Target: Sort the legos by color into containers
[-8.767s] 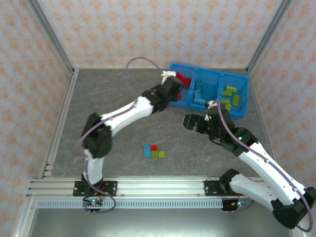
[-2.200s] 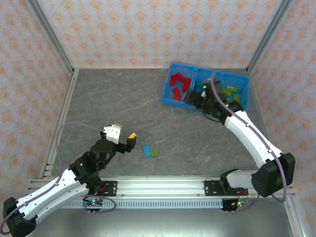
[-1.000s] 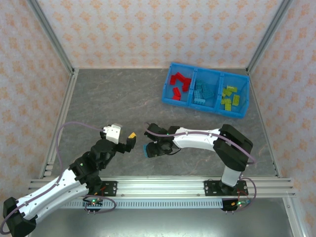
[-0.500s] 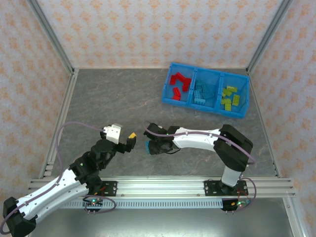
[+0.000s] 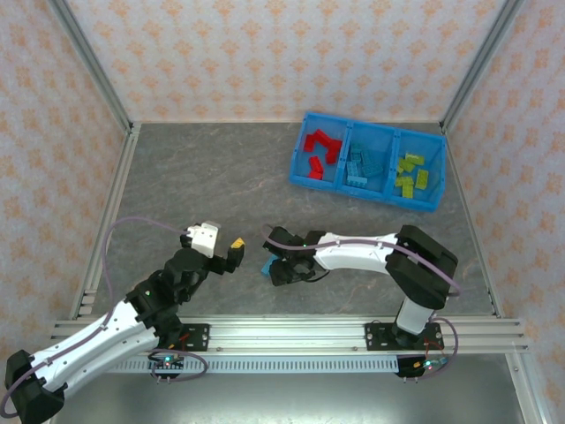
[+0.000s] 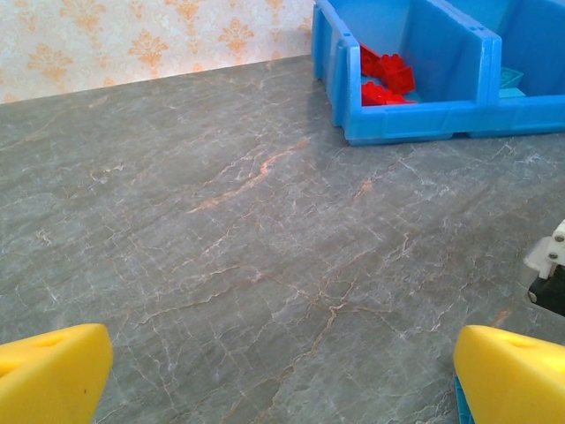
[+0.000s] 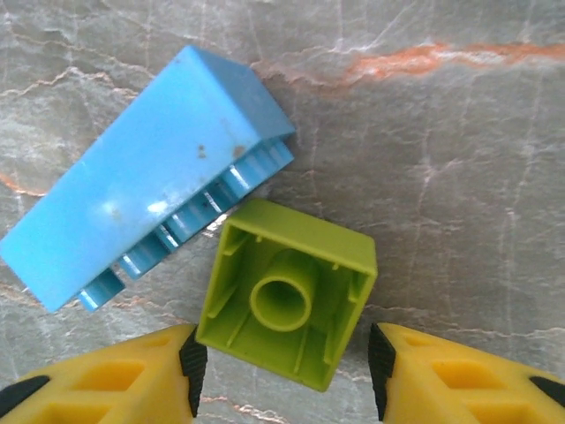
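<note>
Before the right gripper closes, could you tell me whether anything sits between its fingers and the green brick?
Nothing visible does. The green brick lies hollow side up between the right gripper's fingers, with bare table either side. The blue brick sits at its far left corner, outside the fingers' line.

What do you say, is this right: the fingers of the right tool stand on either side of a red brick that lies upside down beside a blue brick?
Not quite. The brick between the fingers of the right tool is lime green, not red, as the right wrist view shows. The rest holds: it lies upside down beside a blue brick.
</note>
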`<state>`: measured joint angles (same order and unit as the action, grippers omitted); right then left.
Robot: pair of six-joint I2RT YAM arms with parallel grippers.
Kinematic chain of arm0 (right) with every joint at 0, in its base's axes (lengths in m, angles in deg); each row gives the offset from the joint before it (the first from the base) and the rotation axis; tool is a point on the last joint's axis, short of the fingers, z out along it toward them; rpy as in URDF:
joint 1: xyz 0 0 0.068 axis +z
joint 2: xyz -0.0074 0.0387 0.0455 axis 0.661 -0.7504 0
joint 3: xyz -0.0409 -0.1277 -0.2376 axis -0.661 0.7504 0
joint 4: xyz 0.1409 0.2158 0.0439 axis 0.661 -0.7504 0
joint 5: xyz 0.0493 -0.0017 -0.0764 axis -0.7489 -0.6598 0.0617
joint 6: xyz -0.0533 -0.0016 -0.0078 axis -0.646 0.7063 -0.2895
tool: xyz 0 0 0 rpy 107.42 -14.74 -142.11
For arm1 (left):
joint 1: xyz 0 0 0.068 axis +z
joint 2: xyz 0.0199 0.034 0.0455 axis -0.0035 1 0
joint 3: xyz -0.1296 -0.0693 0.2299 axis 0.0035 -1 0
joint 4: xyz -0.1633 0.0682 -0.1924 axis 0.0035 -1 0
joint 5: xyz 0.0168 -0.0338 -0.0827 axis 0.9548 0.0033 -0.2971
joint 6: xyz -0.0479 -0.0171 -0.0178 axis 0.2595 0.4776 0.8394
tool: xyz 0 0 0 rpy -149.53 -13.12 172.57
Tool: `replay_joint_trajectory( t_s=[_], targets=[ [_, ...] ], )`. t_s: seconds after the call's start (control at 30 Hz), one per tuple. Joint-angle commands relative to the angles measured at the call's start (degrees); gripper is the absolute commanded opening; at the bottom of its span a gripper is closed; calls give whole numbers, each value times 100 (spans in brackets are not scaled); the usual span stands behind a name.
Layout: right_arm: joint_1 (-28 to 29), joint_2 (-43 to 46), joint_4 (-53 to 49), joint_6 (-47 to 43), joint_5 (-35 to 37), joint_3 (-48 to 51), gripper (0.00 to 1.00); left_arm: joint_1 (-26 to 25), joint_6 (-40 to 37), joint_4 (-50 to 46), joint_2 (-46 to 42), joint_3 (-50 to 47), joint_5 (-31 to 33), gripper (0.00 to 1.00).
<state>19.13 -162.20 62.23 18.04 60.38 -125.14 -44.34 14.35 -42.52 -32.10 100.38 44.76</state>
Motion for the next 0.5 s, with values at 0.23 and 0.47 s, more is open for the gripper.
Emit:
replay_joint_trajectory(
  t_s=[0.23,0.47],
  targets=[
    [21,-397,-115,-49,767,-500,62,34,-82,71,-5,33,-74,100],
    [14,-532,-568,150,1573,-659,38,28,-116,-32,-214,26,-130,100]
  ],
)
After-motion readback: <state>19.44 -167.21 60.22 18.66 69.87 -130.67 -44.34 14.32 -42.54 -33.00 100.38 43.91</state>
